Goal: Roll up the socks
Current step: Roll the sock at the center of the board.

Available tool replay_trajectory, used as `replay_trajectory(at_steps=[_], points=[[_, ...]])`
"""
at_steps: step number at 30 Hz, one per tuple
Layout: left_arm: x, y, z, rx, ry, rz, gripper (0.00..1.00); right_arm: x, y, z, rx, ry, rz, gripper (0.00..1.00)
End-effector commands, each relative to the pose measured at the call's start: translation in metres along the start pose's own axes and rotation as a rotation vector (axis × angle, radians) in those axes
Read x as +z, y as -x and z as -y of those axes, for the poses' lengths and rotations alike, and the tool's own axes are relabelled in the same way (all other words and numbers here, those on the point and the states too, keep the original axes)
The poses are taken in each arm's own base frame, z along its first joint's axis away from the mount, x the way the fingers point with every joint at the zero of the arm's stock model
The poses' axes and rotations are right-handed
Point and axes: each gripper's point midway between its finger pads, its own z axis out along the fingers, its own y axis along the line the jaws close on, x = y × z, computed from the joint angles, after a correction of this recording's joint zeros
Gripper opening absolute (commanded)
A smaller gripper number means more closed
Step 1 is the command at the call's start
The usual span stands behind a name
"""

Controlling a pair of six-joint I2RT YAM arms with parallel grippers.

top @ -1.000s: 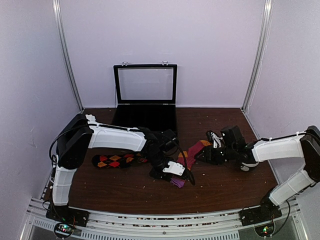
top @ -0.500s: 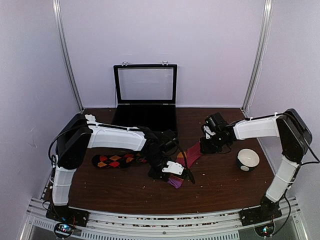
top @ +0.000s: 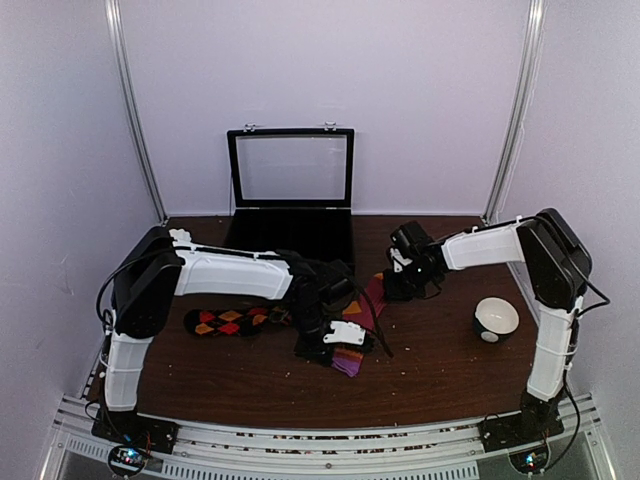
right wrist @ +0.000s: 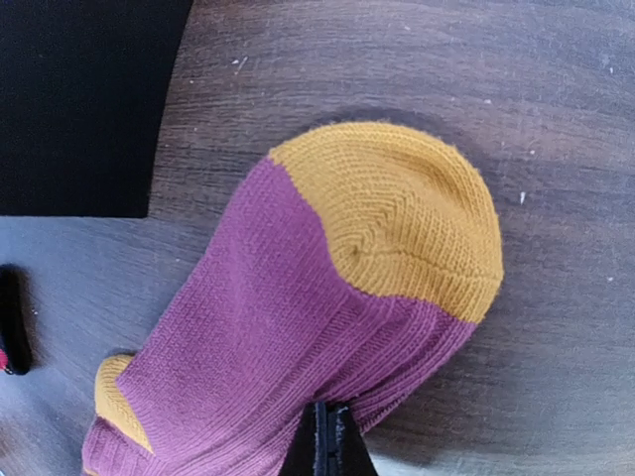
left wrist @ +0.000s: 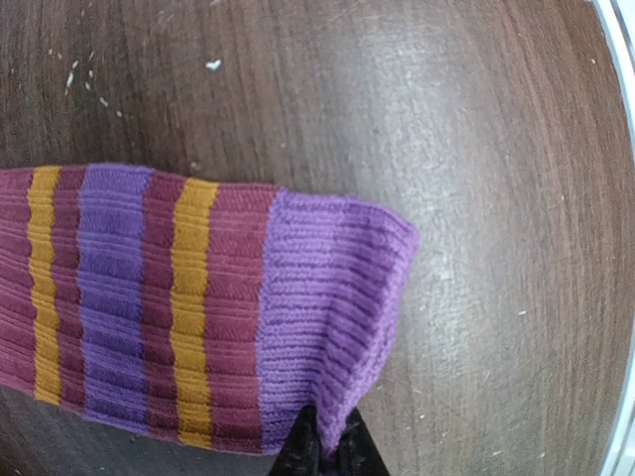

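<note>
Two grippers are clamped on the pink striped sock (top: 366, 310) in the middle of the table (top: 450, 375). The left gripper (left wrist: 322, 451) pinches its purple cuff at the near end, and the right gripper (right wrist: 325, 436) pinches it just beside its orange toe at the far end. The black argyle sock (top: 230, 321) lies flat to its left.

Two socks (top: 230, 321), one bowl (top: 496, 318), one case (top: 290, 200)

Bowl (top: 496, 320) right, open case (top: 290, 236) behind

Table (top: 440, 372), argyle sock (top: 228, 321), striped sock (right wrist: 298, 327), bowl (top: 496, 318), case (top: 290, 236)
</note>
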Motion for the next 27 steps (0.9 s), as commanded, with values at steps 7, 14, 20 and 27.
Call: replay_trajectory(at_steps=[7, 14, 20, 27], points=[[0.002, 0.013, 0.01, -0.162, -0.115, 0.014, 0.09, -0.061, 0.021, -0.024, -0.045, 0.13, 0.187, 0.13], [0.002, 0.013, 0.007, -0.2, -0.156, 0.033, 0.1, -0.123, -0.011, 0.019, -0.02, 0.068, 0.454, 0.36], [0.005, 0.013, 0.01, -0.215, -0.219, 0.031, 0.11, -0.175, -0.029, 0.031, 0.099, 0.18, 0.68, 0.86], [0.01, 0.012, 0.011, -0.259, -0.329, 0.029, 0.11, -0.195, -0.041, 0.006, 0.058, 0.404, 0.754, 1.0]])
